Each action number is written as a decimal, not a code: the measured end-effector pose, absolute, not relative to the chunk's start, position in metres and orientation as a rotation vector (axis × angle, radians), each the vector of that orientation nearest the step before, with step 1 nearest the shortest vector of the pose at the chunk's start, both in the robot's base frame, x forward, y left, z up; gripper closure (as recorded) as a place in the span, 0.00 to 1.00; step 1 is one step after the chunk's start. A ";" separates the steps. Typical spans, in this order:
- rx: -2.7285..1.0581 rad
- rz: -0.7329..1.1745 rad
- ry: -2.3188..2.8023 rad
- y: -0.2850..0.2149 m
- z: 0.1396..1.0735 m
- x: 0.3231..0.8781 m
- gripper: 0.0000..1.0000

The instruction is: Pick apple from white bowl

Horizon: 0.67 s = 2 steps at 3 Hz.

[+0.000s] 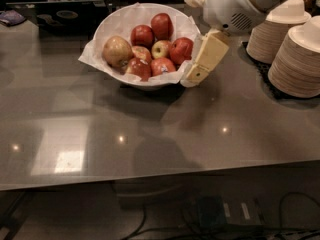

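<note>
Your gripper [194, 77] hangs tilted just outside the right rim of the white bowl [149, 86], its tip touching or nearly touching the crumpled paper lining [90, 59]; it is fully open. The apple [117, 51] you want lies at the bowl's left side, beside the red apples [142, 35], across the bowl from your gripper. Stacked paper bowls [299, 59] stand to the right on the table [150, 139]

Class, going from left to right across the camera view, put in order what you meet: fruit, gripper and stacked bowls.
The apple, at the left inside the white bowl → small yellow-green and red apple → gripper, beside the white bowl's right rim → stacks of beige paper bowls.
</note>
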<state>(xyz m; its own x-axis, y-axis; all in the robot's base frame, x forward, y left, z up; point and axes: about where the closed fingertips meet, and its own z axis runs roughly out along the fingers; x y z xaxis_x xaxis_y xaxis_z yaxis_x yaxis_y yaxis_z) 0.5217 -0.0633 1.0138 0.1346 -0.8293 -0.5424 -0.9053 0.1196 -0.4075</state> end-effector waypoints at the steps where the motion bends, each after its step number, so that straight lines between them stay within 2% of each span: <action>1: -1.700 0.167 1.645 -0.050 1.017 0.527 0.00; 2: -1.684 0.167 1.631 -0.046 1.017 0.530 0.00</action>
<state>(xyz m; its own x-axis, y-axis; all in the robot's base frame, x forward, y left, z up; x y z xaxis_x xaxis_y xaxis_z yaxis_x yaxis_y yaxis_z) 0.5303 -0.0465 1.0169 0.1709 -0.7963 -0.5803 -0.8973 0.1176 -0.4256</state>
